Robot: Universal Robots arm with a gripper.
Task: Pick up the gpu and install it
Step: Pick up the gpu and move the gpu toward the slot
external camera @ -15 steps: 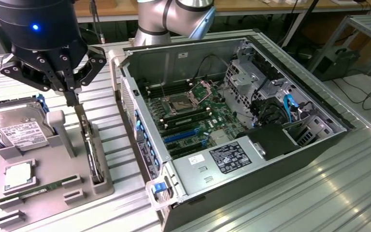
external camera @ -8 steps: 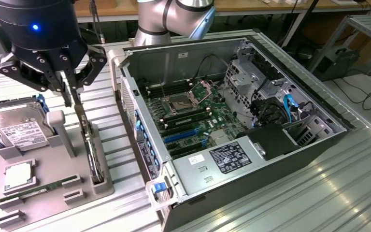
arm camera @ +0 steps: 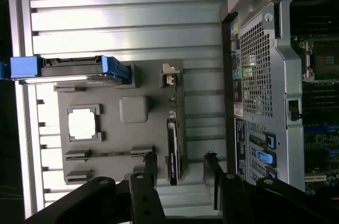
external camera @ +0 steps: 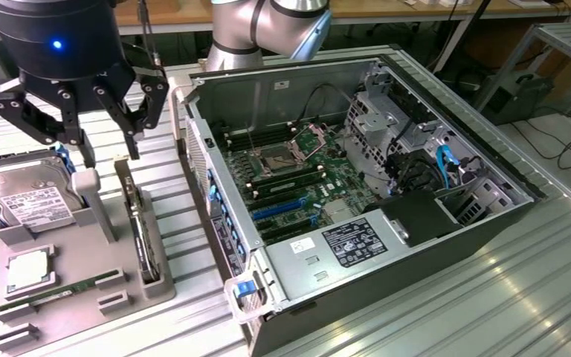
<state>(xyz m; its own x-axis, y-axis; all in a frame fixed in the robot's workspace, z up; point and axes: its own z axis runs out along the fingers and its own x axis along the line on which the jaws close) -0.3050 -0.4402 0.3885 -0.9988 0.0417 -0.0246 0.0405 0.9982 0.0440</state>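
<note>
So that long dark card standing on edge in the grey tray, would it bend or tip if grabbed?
Probably stiff: the gpu looks like a flat board with a metal bracket at one end. Thin and standing on edge in a slot of the tray, it might tilt if nudged sideways.

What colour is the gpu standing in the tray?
The gpu is dark, nearly black; exterior view shows it best.

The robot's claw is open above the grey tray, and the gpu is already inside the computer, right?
Not quite. The gripper is open above the grey tray, but the gpu is not inside the computer. The exterior view shows it standing on its edge in the tray, just under the gripper.
</note>
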